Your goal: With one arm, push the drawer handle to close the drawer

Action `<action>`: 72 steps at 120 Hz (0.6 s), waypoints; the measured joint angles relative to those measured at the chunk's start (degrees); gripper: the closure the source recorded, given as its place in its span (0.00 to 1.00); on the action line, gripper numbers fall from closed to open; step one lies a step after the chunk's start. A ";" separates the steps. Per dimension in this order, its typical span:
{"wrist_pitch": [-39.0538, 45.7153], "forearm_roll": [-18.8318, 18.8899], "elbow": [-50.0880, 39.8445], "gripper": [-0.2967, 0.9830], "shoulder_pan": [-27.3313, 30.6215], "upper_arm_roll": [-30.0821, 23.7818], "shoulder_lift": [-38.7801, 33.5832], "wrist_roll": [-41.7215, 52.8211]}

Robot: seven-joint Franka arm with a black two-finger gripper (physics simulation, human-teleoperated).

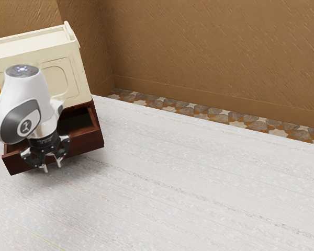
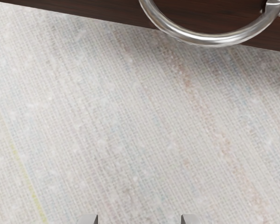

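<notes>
Exterior view, at its left side: the dark red-brown wooden drawer [image 1: 85, 144] sticks out from under the big cream box-shaped cabinet [image 1: 68, 78]. You can look down inside it, so it is open. The drawer sits low, just above the pale, speckled table [image 1: 199, 178].

The black two-finger gripper [image 1: 52, 167] hangs in front of the drawer, down low, with its tips pointing at the table. Its two fingers are apart, and it has nothing in its grip. The wrist view shows a gap between the fingertips too. The shiny silver ring handle [image 2: 207, 39] is on the front of the drawer. In the wrist view it is well apart from the fingertips, so they do not touch it.

The closing part of the job looks undone. The gripper is on the right side of the drawer for a push, out in front, and I think that is the getting-ready part. What is left is to move up to the handle, press on it, and push the drawer back in under the cabinet until its front meets it. The tips are quite low, so they might slide under the ring or rub the table if they go wrong.

On the white robot arm [image 1: 29, 94] there is a round grey cap [image 1: 26, 125] with a little mark on it. It could be a maker's sign, but it is too small to tell. I can read no words or labels on the drawer, the handle or the cabinet.
</notes>
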 joint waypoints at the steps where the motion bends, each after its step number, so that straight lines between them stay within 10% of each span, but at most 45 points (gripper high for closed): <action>1: 0.10 0.00 -0.14 0.66 0.01 0.02 -0.02 -0.01; 72: 10.44 0.35 1.72 0.84 2.18 4.40 10.00 8.24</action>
